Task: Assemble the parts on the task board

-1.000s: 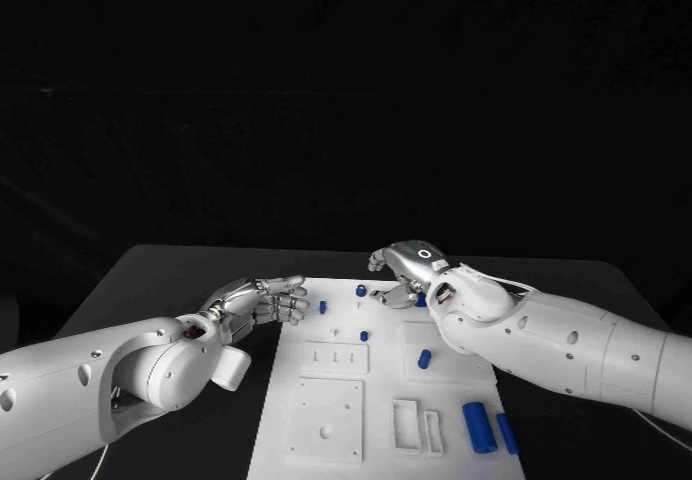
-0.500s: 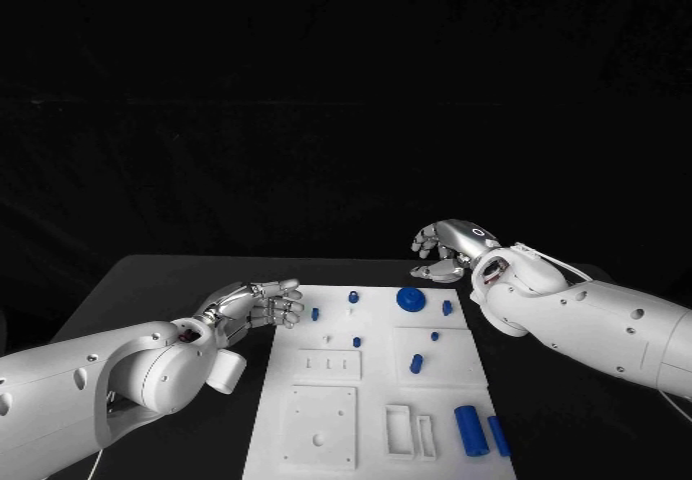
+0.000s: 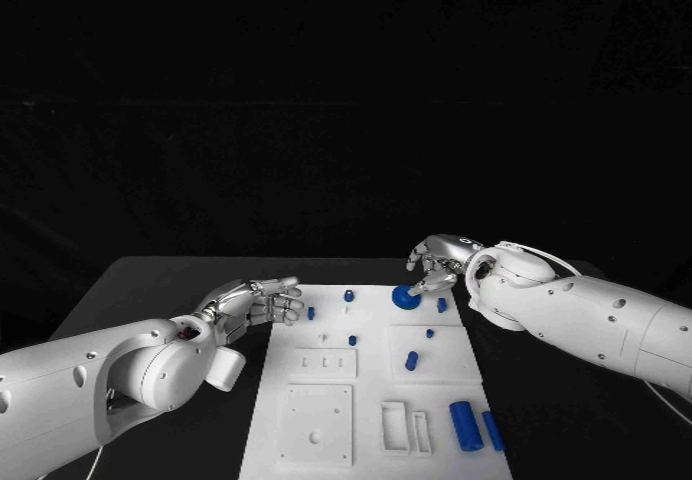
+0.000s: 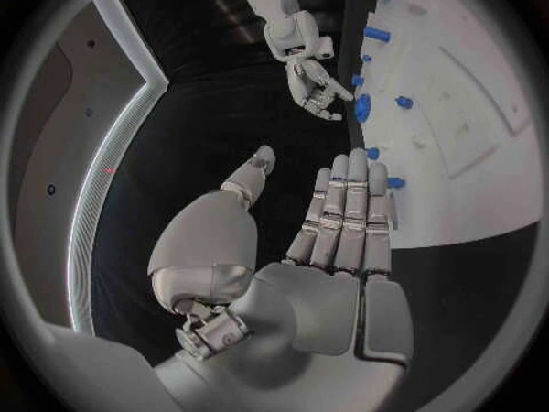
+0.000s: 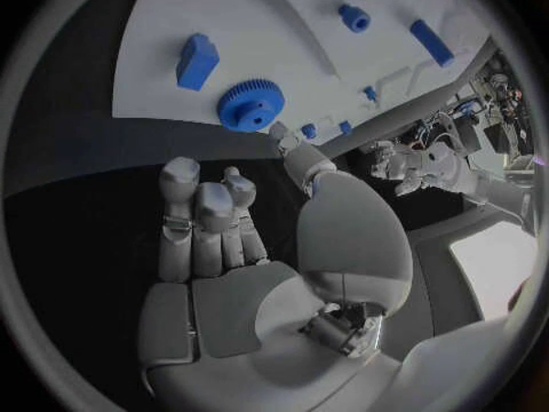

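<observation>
At the far end of the task board, right of the head view's centre, the right hand hovers over a blue gear, fingers loosely curled, grasping nothing. Left of the board, the left hand hovers with fingers stretched out, empty.

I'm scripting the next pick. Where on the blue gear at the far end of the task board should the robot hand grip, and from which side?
Probably by the toothed rim of the blue gear, with fingers on opposite sides, coming from above. It lies flat on the task board, so only its rim and top face are free. The right robot hand, hovering open just off the board's far edge, is nearest.
</observation>
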Robot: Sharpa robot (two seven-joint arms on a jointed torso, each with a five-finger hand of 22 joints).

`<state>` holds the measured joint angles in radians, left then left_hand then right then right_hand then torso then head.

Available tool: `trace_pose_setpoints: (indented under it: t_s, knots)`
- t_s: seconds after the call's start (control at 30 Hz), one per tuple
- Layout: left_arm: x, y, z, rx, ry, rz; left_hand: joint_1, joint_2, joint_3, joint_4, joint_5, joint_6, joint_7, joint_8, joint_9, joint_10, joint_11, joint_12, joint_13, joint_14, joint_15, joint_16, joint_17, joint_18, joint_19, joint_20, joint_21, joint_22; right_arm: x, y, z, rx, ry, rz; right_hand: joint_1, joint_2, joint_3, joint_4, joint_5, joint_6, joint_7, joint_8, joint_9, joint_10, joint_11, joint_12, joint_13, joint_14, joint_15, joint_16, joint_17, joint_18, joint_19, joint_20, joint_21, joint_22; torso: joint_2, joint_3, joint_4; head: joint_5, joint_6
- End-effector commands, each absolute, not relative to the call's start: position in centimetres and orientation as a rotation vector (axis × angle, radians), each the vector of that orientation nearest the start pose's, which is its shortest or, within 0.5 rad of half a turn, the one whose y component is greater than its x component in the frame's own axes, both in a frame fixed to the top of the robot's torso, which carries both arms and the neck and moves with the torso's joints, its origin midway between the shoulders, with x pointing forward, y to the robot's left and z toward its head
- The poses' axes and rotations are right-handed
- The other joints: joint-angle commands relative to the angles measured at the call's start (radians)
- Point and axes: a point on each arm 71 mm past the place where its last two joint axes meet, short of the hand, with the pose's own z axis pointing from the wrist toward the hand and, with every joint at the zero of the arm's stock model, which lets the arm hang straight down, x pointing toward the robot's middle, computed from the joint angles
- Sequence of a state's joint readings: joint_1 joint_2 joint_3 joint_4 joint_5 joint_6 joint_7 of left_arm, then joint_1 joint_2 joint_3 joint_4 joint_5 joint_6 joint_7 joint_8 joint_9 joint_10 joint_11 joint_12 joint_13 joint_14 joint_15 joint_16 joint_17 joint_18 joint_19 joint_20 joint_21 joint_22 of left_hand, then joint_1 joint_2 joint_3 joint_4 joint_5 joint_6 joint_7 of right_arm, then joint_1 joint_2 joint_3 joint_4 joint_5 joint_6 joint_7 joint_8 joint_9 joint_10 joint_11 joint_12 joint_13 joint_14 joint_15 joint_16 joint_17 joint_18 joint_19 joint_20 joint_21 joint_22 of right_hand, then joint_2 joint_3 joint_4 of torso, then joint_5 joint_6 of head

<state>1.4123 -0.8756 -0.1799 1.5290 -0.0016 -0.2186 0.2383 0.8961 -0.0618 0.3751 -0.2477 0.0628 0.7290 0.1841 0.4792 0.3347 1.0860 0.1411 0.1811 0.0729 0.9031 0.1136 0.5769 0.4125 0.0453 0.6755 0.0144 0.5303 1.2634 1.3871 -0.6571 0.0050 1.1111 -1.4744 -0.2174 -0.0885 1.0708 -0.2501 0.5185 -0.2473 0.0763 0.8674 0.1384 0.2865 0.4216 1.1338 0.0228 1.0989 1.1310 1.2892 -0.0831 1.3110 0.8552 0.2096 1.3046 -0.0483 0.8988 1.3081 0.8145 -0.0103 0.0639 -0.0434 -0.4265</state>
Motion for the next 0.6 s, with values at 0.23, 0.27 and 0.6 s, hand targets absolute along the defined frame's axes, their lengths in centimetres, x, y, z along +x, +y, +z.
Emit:
trace_pose_setpoints:
  t_s: [0.23,0.27,0.6]
  knots:
    - [50.2,21.9,-13.4,-1.012,1.595,-1.516,0.01,0.002,-0.001,-0.007,0.005,0.0,0.002,-0.004,0.001,0.005,0.002,-0.004,-0.002,-0.002,-0.002,-0.007,0.001,0.02,0.001,-0.003,-0.006,-0.001,58.7,-22.2,-10.9,-0.158,1.627,0.411,-0.033,0.011,-0.007,0.003,0.044,0.009,0.005,-0.002,-0.002,-0.015,0.008,0.042,0.025,-0.007,0.006,0.014,0.027,0.052,-0.001,-0.006,0.021,0.022,0.002,0.0007,0.0027,-0.004,-0.007]
    - [50.2,21.9,-13.4,-1.012,1.595,-1.517,0.01,0.002,-0.001,-0.007,0.005,0.0,0.002,-0.004,0.001,0.005,0.002,-0.004,-0.002,-0.002,-0.002,-0.007,0.001,0.02,0.001,-0.003,-0.006,-0.001,58.6,-22.1,-11.0,-0.16,1.633,0.412,-0.036,0.016,-0.004,0.004,0.093,0.01,0.004,-0.001,-0.002,-0.017,0.008,0.045,0.026,-0.008,0.007,0.014,0.031,0.052,-0.002,-0.006,0.024,0.022,0.001,0.0001,0.0026,-0.004,-0.009]
    - [50.2,21.9,-13.4,-1.011,1.597,-1.516,0.01,0.002,-0.001,-0.008,0.005,-0.001,0.002,-0.005,0.002,0.005,0.002,-0.004,-0.002,-0.002,-0.002,-0.007,0.002,0.02,0.001,-0.003,-0.006,-0.001,58.7,-21.9,-11.7,-0.166,1.66,0.414,-0.027,0.037,0.014,-0.002,0.171,0.025,0.003,0.005,0.0,-0.021,0.005,0.051,0.025,-0.007,0.002,0.011,0.042,0.052,-0.006,-0.005,0.034,0.021,0.001,-0.0009,0.0037,-0.005,-0.01]
